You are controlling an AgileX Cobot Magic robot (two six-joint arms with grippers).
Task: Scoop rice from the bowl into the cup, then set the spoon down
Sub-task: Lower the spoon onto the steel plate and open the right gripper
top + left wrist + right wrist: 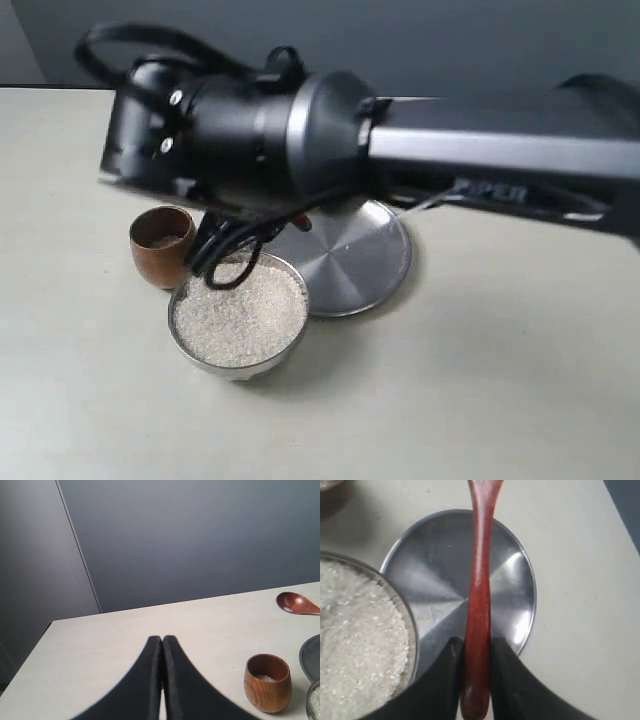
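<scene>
Right tool (476, 644) gripping spoon (480, 570) over plate (430, 565), bowl (413, 635) of rice (355, 645) beside, left tool (162, 639) closed

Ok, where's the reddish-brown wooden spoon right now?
In the right wrist view the slim reddish-brown wooden spoon is clamped in the right pincer, stretching over the flat steel plate, beside the rice-filled steel bowl.

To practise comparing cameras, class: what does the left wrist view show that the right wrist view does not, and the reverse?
Only the left wrist view: the shut left pincer, the whole cup, the spoon's oval end. Only the right wrist view: the right pincer clamped on the spoon's handle. Both: the spoon, the plate, the bowl of rice, the table.
</scene>
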